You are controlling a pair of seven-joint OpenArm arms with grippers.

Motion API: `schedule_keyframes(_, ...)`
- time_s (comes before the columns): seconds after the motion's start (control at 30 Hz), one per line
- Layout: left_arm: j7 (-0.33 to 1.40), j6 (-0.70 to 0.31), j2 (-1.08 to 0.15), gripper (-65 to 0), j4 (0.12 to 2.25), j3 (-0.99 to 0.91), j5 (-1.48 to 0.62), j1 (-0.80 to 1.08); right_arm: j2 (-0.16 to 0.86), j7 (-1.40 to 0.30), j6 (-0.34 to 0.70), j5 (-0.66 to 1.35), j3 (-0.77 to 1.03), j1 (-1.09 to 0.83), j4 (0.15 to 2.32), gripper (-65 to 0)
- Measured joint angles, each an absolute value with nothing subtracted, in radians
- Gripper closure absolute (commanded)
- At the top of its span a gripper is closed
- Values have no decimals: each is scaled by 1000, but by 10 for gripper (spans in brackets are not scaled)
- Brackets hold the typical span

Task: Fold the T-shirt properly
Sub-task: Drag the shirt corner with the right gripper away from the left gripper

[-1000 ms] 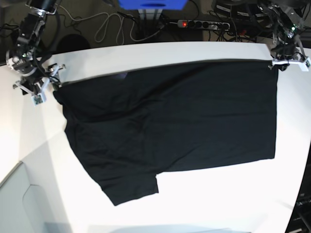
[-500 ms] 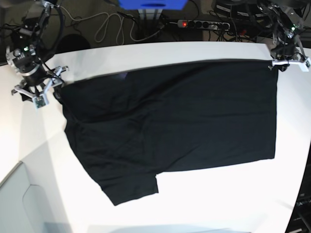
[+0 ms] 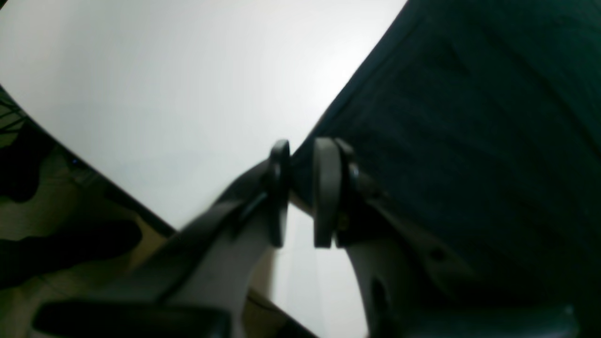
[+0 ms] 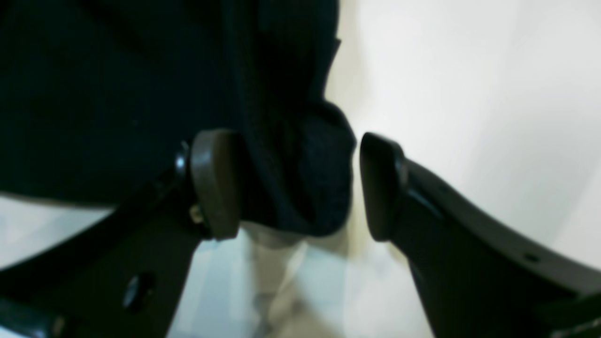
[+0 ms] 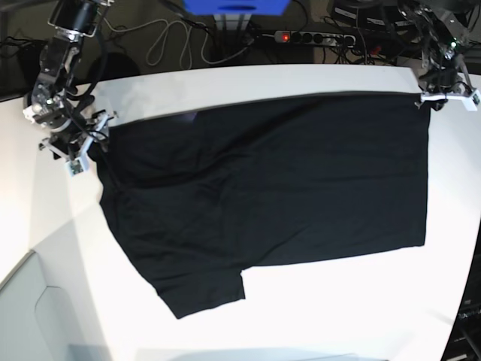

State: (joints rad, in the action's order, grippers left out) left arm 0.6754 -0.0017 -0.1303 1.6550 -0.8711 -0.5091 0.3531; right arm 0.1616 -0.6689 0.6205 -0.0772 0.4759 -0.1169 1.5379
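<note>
The black T-shirt (image 5: 263, 195) lies spread flat on the white table (image 5: 301, 79), plain side up, with one sleeve pointing to the near left. My left gripper (image 5: 445, 98) is at the shirt's far right corner. In the left wrist view it (image 3: 300, 188) is shut on the shirt's edge (image 3: 469, 117). My right gripper (image 5: 75, 147) is at the shirt's far left corner. In the right wrist view it (image 4: 296, 188) is open, with a bunched fold of the shirt (image 4: 117, 70) between the pads, touching the left pad (image 4: 216, 183).
A power strip (image 5: 316, 36), cables and a blue object (image 5: 237, 6) lie behind the table's far edge. The table's edge runs diagonally at the right, with a grey panel (image 5: 30, 316) at the near left corner.
My right arm has swung right and turned, bringing its gripper onto the shirt's far left corner. The left arm and the rest of the shirt have not moved.
</note>
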Motion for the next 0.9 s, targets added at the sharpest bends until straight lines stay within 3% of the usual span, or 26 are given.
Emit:
schedule_keyframes(0.5,678,-1,-127,-94,1598,-870,-505,332,163,-658,620,-76,477,-118,1520,-383)
schedule_keyframes(0.67,685,-1,-128,-174,1599,-872,-505,330,164,-658,620,-76,477,-118,1520,-400)
schedule_keyframes(0.9,685,-1,-128,-181,1599,-870,-505,330,164,-658,620,-76,477,-117,1520,-401)
